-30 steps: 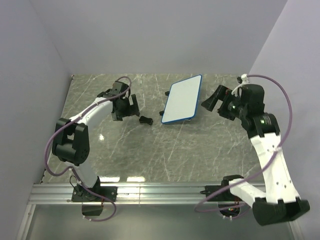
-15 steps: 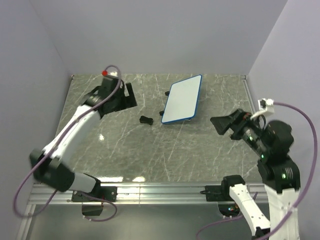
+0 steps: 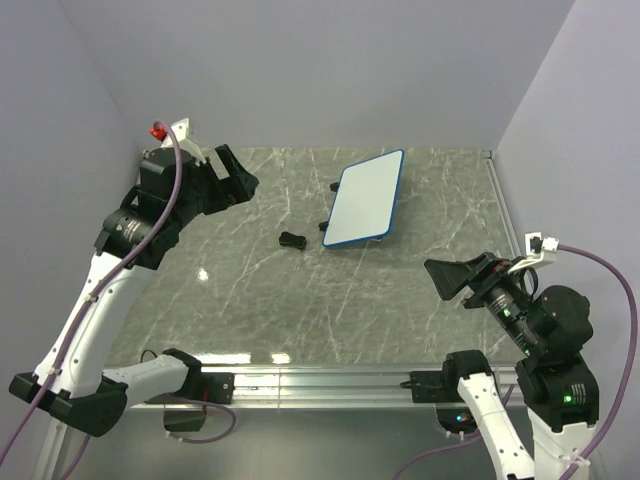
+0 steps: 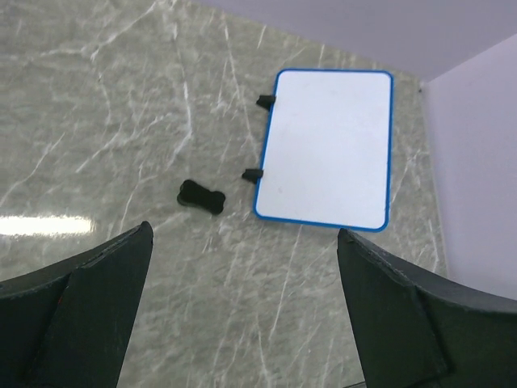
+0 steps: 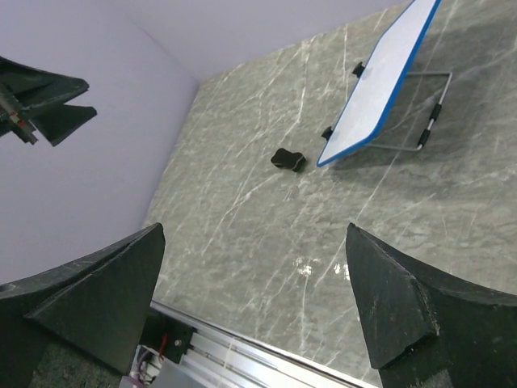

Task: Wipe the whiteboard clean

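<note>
**Top view.** Shows the whiteboard at the far middle of the marbled table, a little right of centre. Propped at a tilt on a wire stand. Framed in blue with rounded corners, with two small black feet along the left edge. Plain white across the face in all three views.

**Left gripper**. Raised at the far left corner of the table, close to the wall. Fingers spread wide, holding nothing and touching nothing. Looks down from the left wrist view onto the board, which appears beyond and between the two fingertips, well apart from both.

**Right gripper**. Raised over the near right part of the table. Fingers likewise spread wide, empty, in contact with nothing. Aimed towards the far left of the table. Places the board in the upper right of the right wrist view, well apart from the fingertips.

**Eraser**. Small, black, flat on the table just beside the near left corner of the board. Not touching the board, and well apart from both grippers.

**Rail**. Aluminium, along the near edge of the table, carrying both arm bases.
</note>
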